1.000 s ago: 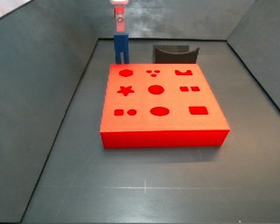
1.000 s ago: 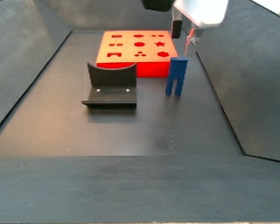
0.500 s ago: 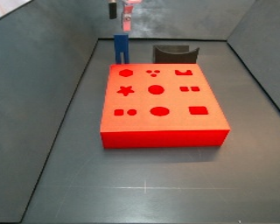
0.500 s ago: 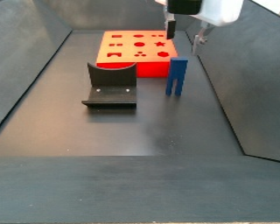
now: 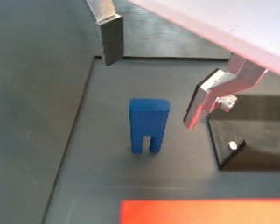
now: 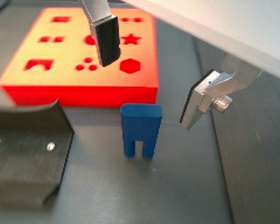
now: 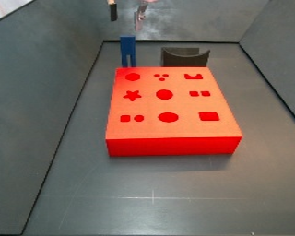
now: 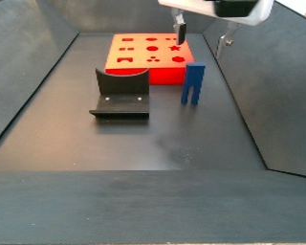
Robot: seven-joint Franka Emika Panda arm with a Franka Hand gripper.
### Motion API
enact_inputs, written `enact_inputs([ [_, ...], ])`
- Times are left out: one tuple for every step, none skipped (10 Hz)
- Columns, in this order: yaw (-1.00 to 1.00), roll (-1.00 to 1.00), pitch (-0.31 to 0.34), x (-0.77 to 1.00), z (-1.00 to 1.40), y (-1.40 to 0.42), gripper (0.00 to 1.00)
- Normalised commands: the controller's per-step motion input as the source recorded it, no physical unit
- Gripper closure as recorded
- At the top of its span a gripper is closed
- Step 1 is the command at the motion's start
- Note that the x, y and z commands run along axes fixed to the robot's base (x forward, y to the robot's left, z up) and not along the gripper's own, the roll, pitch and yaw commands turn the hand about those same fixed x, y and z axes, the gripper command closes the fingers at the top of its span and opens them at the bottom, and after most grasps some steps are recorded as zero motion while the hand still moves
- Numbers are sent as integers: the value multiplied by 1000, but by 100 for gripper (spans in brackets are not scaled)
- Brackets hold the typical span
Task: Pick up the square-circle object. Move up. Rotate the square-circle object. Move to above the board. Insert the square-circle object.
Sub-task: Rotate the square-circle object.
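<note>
**Dark grey floor, blue piece standing free under a raised gripper**

Dark grey floor (image 8: pixel 142 144) with sloping grey walls fills both side views. On it lies the board (image 7: pixel 170 109), a flat red-orange block with darker cutouts: circles, a star, squares, an oval and a rectangle. All the cutouts that show are empty.

The square-circle object (image 8: pixel 193 84) stands upright on the floor just beside one short edge of the board, its two prongs pointing down in both wrist views (image 5: pixel 147 125) (image 6: pixel 137 130). In a side view (image 7: pixel 128 50) its lower end is hidden behind the board. It does not touch the board.

The fixture (image 8: pixel 120 93), a dark bracket on a base plate, stands on the floor near the same end of the board. In both wrist views it is cut off by the frame edge (image 5: pixel 257 131) (image 6: pixel 25 164).

The gripper (image 6: pixel 150 63) hangs above the square-circle object, jaws spread wide and holding nothing, with one finger on either side and clear of the piece. In both side views the gripper (image 8: pixel 202 27) is cut off at the top edge, and in one of them (image 7: pixel 128 11) only the fingertips show, too blurred to read.
</note>
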Motion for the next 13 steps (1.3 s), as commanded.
enact_inputs([
  [1000,-14,12,40,-36,-5,0],
  [1000,-15,13,40,-36,-5,0],
  [1000,-17,14,40,-36,-5,0],
  [1000,-19,16,40,-35,-5,0],
  [1000,-23,19,40,-35,-5,0],
  [1000,-28,23,40,-35,-5,0],
  [1000,-32,26,40,-35,-5,0],
  [871,-39,32,40,-34,-5,0],
  [571,-39,31,41,-34,-5,0],
  [383,-39,31,41,-33,-5,0],
  [289,-39,31,41,-33,-5,0],
  [139,-39,31,0,-1000,0,0],
  [83,-37,15,12,-1000,1,0],
])
